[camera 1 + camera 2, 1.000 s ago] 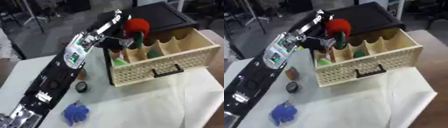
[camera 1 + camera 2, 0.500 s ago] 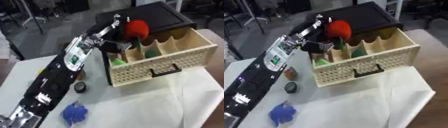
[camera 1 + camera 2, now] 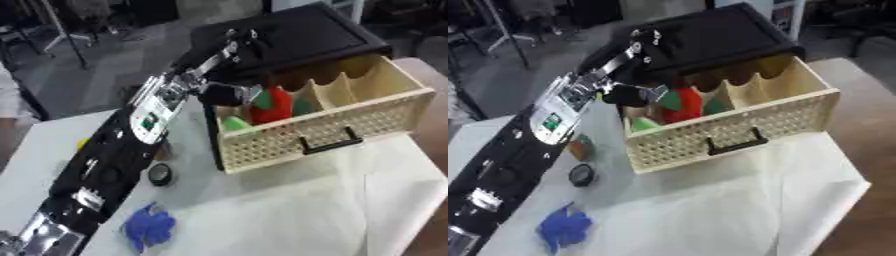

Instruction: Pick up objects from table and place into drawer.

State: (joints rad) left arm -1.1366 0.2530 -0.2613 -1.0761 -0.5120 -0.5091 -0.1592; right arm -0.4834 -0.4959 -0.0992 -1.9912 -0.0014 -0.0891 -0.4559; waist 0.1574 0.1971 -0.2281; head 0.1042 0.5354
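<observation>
Left hand (image 3: 229, 93) at the back-left corner of the open drawer (image 3: 350, 122), over its left compartments; too blurred and dark to tell whether spread or curled. Left arm (image 3: 131, 145) long, black with a white-and-green panel, running from the lower left corner up across the table. Right hand nowhere in either view.

Red object (image 3: 276, 106), rounded, with a green patch at its upper left, down inside a left-of-centre compartment of the drawer, just beside the hand; contact between the two impossible to judge. Pale green object (image 3: 234, 123) in the leftmost compartment, near the front wall. Another green shape (image 3: 304, 105) in the next compartment to the right of the red one. Two right compartments showing only bare wood.

Drawer of light wood with a perforated front and a black handle (image 3: 330, 144), pulled out from a black cabinet (image 3: 702, 40). On the white table (image 3: 710, 205), left of the drawer: a small black ring-like item (image 3: 581, 175), an orange-brown item (image 3: 581, 148) beside the arm, and a blue crumpled object (image 3: 563, 226) near the front. A yellow spot (image 3: 82, 144) beyond the arm at the left edge.
</observation>
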